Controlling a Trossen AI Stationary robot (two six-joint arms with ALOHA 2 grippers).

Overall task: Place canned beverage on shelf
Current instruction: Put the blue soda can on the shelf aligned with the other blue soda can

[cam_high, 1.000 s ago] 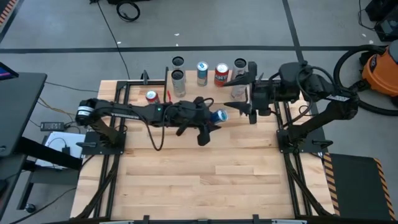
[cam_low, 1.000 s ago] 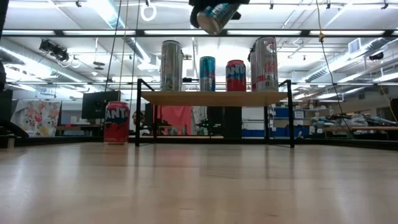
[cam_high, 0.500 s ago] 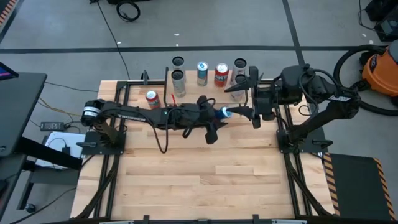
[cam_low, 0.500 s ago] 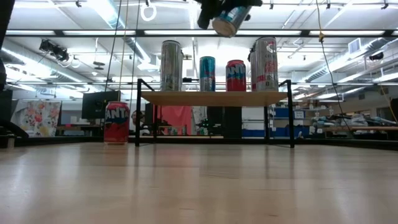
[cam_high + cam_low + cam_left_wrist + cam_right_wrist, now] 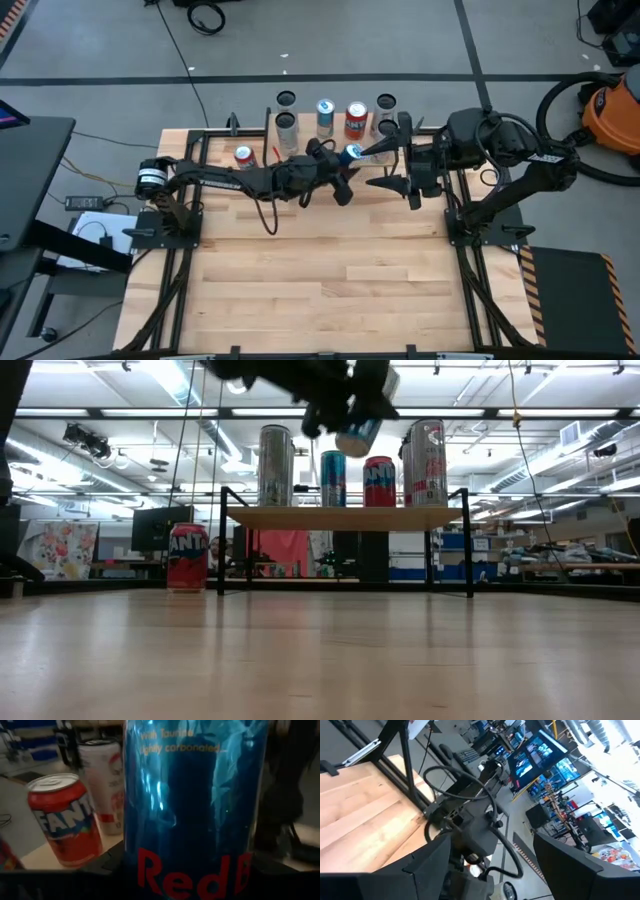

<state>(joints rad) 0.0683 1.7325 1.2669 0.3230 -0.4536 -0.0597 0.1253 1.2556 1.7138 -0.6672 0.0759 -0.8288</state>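
Left gripper (image 5: 346, 160) pinching blue can (image 5: 352, 153) – tilted, above shelf (image 5: 345, 516) near red can (image 5: 379, 481). Right gripper (image 5: 388, 165) spread, just right.

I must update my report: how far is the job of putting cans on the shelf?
Done: six cans stand on the shelf, among them a teal can and a red can. In hand: the left end effector holds a blue can, tilted, above the shelf. Left: setting it down, and a Fanta can stands on the table beside the shelf. The right end effector waits open nearby.
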